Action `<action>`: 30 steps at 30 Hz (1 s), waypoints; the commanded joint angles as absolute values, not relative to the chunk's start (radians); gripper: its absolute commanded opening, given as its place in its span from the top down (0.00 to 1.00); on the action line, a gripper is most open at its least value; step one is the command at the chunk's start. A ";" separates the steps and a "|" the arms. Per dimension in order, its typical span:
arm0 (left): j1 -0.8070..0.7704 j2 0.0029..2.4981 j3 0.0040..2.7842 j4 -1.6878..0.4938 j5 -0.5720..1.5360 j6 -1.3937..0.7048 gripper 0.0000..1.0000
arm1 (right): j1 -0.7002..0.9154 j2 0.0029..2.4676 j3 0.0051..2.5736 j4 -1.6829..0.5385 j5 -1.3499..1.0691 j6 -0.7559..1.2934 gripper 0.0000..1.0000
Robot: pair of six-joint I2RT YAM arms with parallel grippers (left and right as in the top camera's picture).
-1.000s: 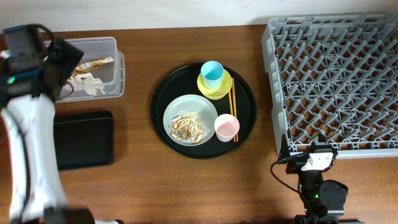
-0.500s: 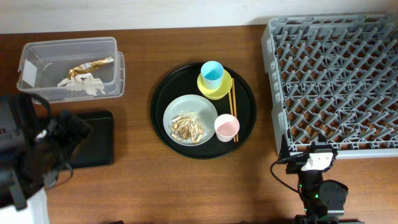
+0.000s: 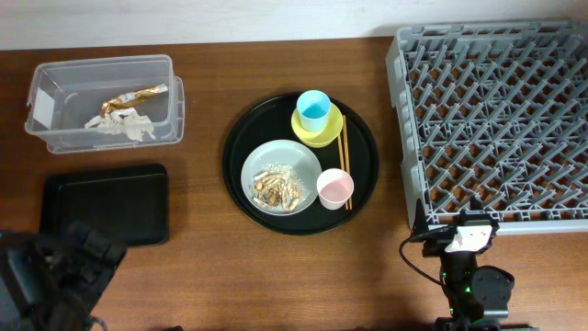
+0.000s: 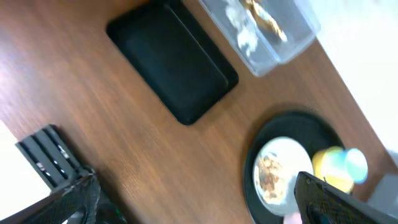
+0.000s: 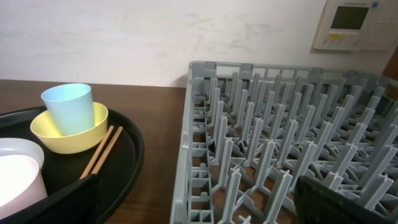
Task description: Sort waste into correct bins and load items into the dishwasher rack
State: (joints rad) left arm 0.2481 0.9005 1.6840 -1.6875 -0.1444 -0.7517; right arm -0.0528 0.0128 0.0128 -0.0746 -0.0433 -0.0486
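2 cups: light-blue cup [image 3: 313,109] upright in yellow bowl [image 3: 332,132], pink cup [image 3: 334,188] beside grey plate [image 3: 296,154]. 1 clear plastic tub [image 3: 66,112]: long axis left-right. Spread wide, empty: left gripper [image 4: 186,200], right gripper [image 5: 199,206].

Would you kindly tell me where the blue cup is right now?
In the overhead view, the blue cup stands inside the yellow bowl at the round tray's upper right, left of the rack.

Left arm [image 3: 50,280] black; right arm [image 3: 473,287] black, white panel [image 3: 469,236], cable [image 3: 410,258].
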 commanded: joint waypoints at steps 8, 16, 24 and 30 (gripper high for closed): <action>0.252 0.892 1.671 -1.688 -0.414 -1.108 0.01 | -0.059 0.008 0.006 -0.075 -0.044 -0.041 0.02; 0.252 0.892 1.671 -1.687 -0.510 -1.162 0.01 | -0.059 0.008 0.006 -0.075 -0.044 -0.041 0.02; 0.252 0.892 1.671 -1.687 -0.490 -1.161 0.01 | -0.059 0.008 0.006 -0.075 -0.044 -0.041 0.02; 0.252 0.892 1.671 -1.687 -0.490 -1.161 0.01 | -0.059 0.008 0.006 -0.072 -0.059 -0.039 0.02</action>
